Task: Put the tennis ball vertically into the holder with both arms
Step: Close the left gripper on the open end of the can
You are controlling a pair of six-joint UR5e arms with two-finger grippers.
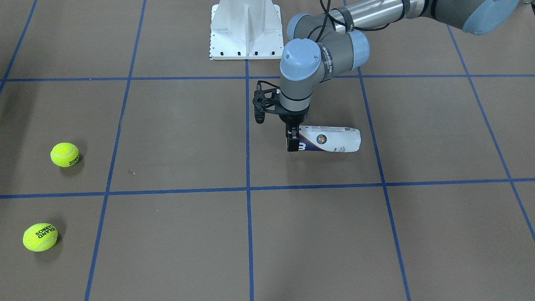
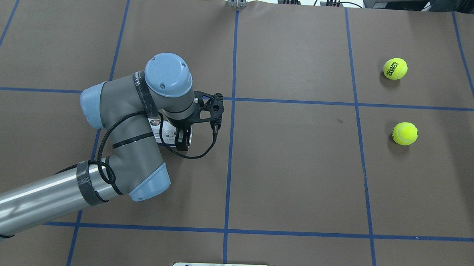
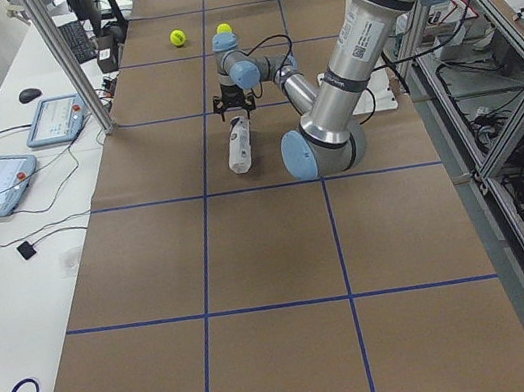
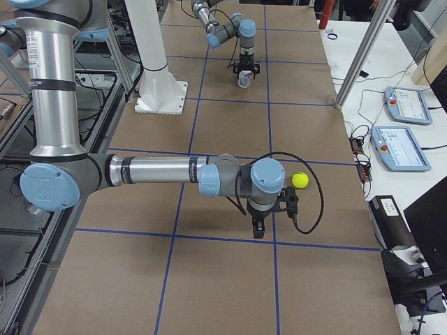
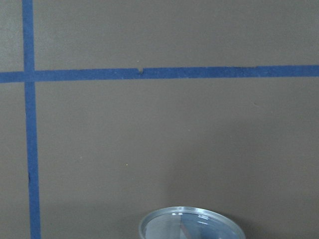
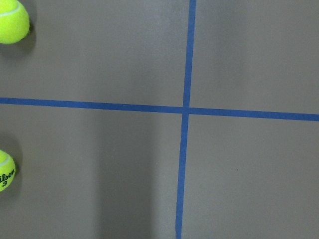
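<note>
The holder (image 1: 334,140) is lying on its side on the brown tabletop (image 1: 317,234), a little in front of the white pedestal base (image 1: 246,29) and on the robot's left half of the blue tape grid. The left arm (image 2: 132,144) is reaching down over it, and the left gripper (image 1: 293,140) is pointing straight down at the holder's navy-labelled end, its black fingers (image 2: 182,140) wide open just above it. In the left wrist view, the holder's silver rim (image 5: 192,224) is peeking in at the bottom edge. Well apart from it, on the robot's right side, one tennis ball (image 2: 405,133) and a second tennis ball (image 2: 395,68) marked "ROLAND GARROS" are sitting on the tabletop, apart from each other. The right arm (image 4: 160,171) is stretching out low over the tabletop, with the right gripper (image 4: 258,229) hanging near one ball. Whether its fingers are open or closed cannot be told.
</note>
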